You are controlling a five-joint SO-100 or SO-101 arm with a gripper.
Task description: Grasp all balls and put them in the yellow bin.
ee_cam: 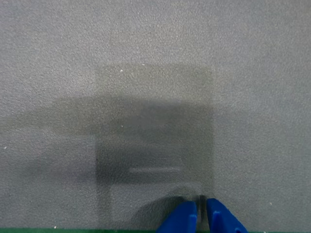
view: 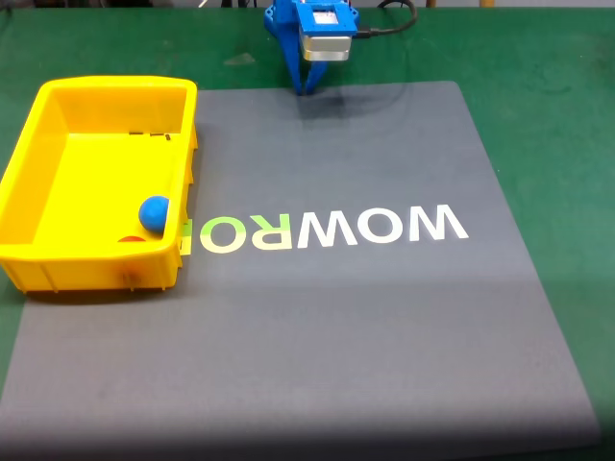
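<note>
Now I have the gripper (ee_cam: 202,213) parked at the far edge of the grey mat (view: 317,327), its blue fingertips (ee_cam: 183,219) nearly together and holding nothing. In the fixed view the blue ball (view: 154,212) lies inside the yellow bin (view: 58,261), against its right wall near the front corner. A red sliver (view: 129,238) just beside it is probably the red ball, mostly hidden behind the front rim. I judge the task finished.

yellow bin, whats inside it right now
In the fixed view the yellow bin holds a blue ball against its right wall, near the front corner. A sliver of red shows beside it at the front wall, which covers the rest.
</note>
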